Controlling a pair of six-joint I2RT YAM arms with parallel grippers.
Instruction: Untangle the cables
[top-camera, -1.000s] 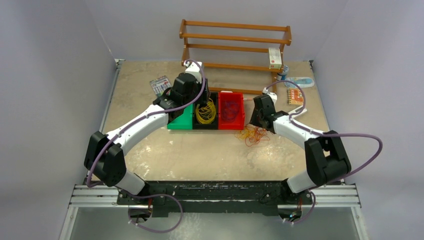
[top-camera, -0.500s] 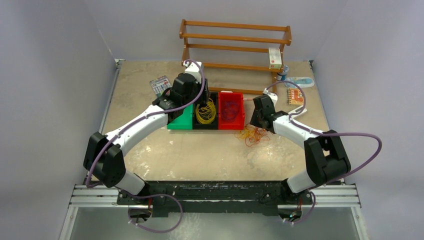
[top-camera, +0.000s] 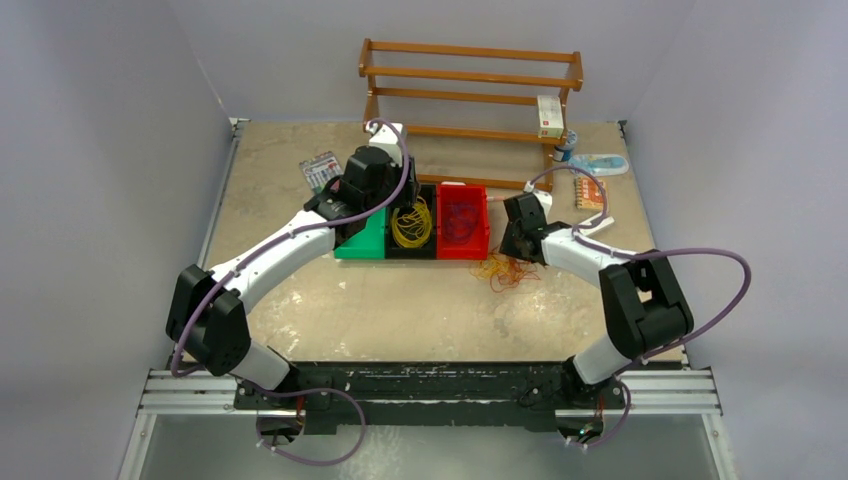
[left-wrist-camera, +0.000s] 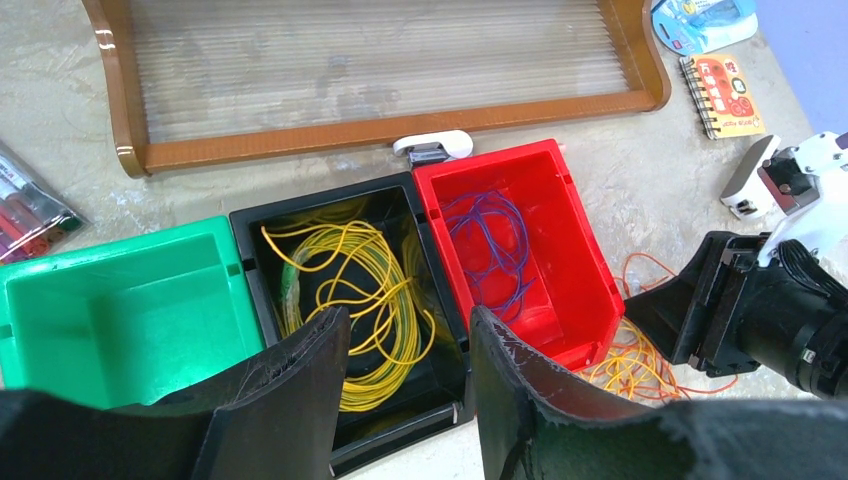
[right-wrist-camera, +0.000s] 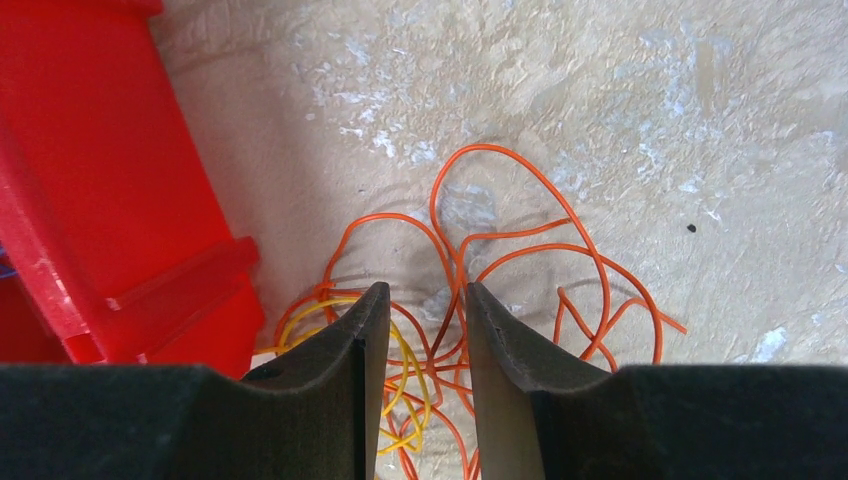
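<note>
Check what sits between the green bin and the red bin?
A black bin holding yellow cables, flush against the green bin and the red bin. Clearest in the left wrist view.

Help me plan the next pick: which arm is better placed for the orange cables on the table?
Likely right: the right gripper hangs over the orange cables, jaws apart; the left gripper is over the black bin, farther off.
</note>
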